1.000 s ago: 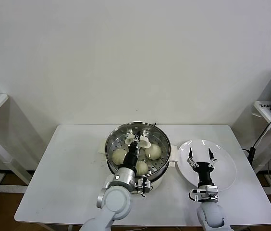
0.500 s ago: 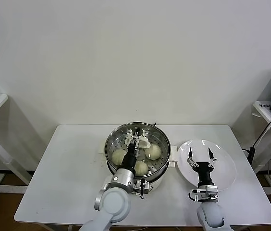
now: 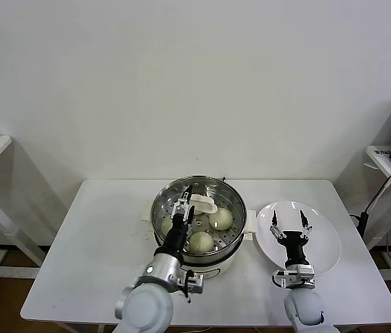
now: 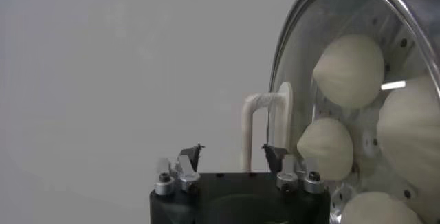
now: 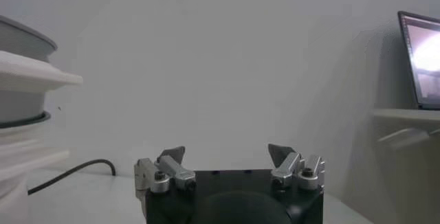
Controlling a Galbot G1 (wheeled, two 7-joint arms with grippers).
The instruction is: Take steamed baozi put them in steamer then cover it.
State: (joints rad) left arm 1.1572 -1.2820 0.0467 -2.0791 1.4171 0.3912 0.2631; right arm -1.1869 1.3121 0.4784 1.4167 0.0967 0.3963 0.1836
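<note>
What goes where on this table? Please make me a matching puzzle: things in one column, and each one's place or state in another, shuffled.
Things:
1. clear glass lid with a white handle
2. cream-white round buns
3. flat white plate
4. left gripper

Places or states:
A. beneath the open right gripper
B. inside the shiny steel steamer pot
C. resting on top of that pot
D. open, right beside the white handle

Pairs: 1-C, 2-B, 3-A, 4-D
</note>
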